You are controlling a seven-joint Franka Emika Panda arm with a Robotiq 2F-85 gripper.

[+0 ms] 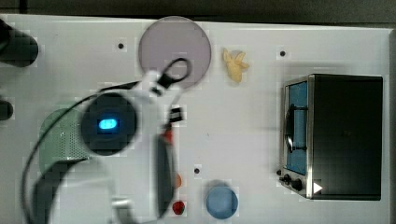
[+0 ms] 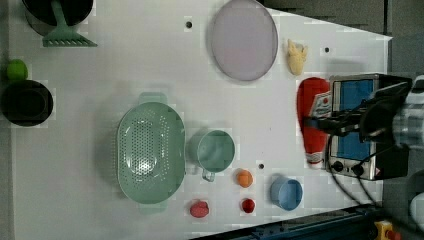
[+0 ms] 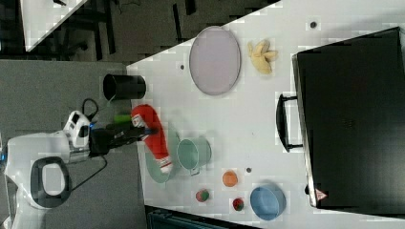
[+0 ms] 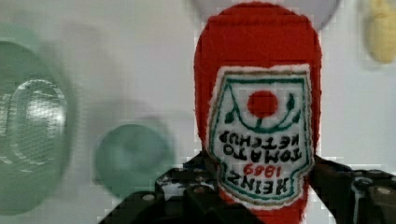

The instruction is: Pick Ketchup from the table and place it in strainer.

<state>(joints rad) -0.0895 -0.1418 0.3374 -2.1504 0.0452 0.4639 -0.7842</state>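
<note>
- Ketchup [image 4: 259, 116], a red plush toy bottle with a white cap and a white, green-edged label: pinched between the dark fingers [image 4: 345, 186] across its body at the label. It is off the tabletop [image 2: 150, 60], carried in the air.
- Gripper [image 3: 143, 131]: in the right view it enters from the right view's left, and the bottle is held in it roughly level.
- Bottle long axis: runs roughly crosswise to the fingers, cap end pointing toward the basket in the right view.
- Key relation: in the right view the cap end overlaps the near rim of the strainer [image 2: 150, 152], a pale green oval plastic basket with a perforated bottom. Judged well above it and off to its side, not yet inside; the left view shows the basket empty.
- Next move, judged: carry further over the basket's middle and line the bottle's length with the oval's long way, since bottle and basket look similar in span.
- Risk, judged: small round green plastic cup [image 2: 215, 150] sits just beside the strainer; a skewed release could tip the bottle onto it.
- Farther off: pale lilac round plate [image 2: 243, 39].
</note>
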